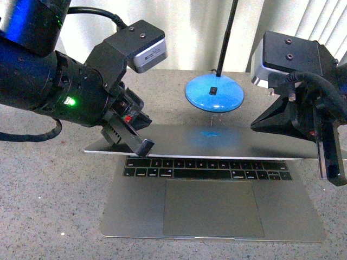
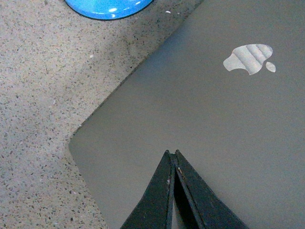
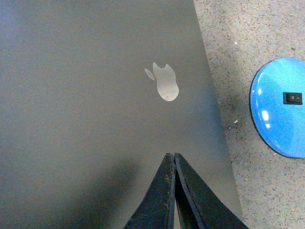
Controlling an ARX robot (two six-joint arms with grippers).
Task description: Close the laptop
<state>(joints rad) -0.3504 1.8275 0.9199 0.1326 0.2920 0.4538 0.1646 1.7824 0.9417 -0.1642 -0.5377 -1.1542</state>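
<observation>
Laptop (image 1: pixel 211 208) lid is found partway down. Left gripper (image 1: pixel 145 146) and right gripper (image 3: pixel 171 155) are pressed together, the left seemingly touching the lid.

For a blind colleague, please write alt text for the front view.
A silver-grey laptop on a speckled counter, lid lowered partway above the keyboard. The shut left end effector touches the lid's front edge; the right end effector hangs by its right end. A blue lamp base stands behind.

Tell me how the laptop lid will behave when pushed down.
The laptop lid looks like thin, rigid metal, so it should likely swing down as one piece without flexing. Its smooth surface may let the left gripper slip.
</observation>
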